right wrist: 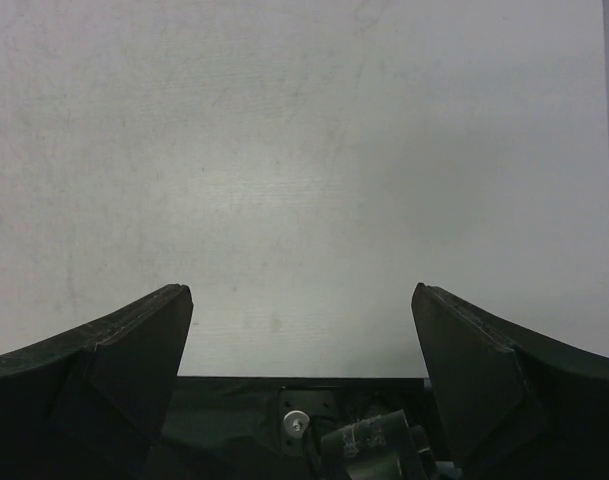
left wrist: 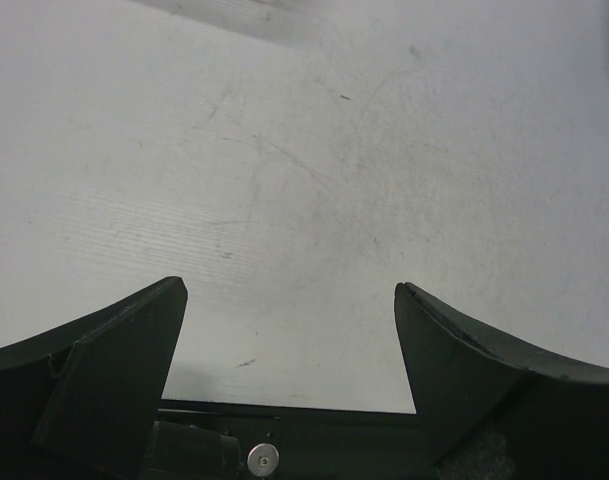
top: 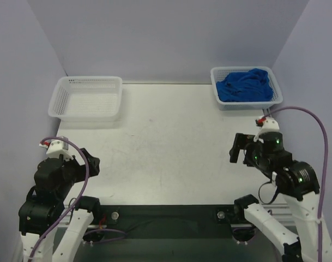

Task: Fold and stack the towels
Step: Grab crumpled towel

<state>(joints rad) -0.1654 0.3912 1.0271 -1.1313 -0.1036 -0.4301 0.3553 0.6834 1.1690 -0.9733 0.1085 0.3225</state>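
The royal-blue towels (top: pixel 245 85) lie crumpled in a heap inside the white mesh basket (top: pixel 277 87) at the back right of the table. My right gripper (top: pixel 237 148) hovers over the table's right side, in front of that basket, jaws wide open and empty; the right wrist view (right wrist: pixel 302 300) shows only bare tabletop between its fingers. Over the near left of the table, my left gripper (top: pixel 92 161) is also open and empty, with bare tabletop between its dark fingers (left wrist: pixel 134 350) in the left wrist view (left wrist: pixel 292 295).
A second white mesh basket (top: pixel 59 98) stands at the back left with nothing in it. Pale walls close in the table behind and on both sides. A black rail (top: pixel 166 213) with the arm bases runs along the near edge.
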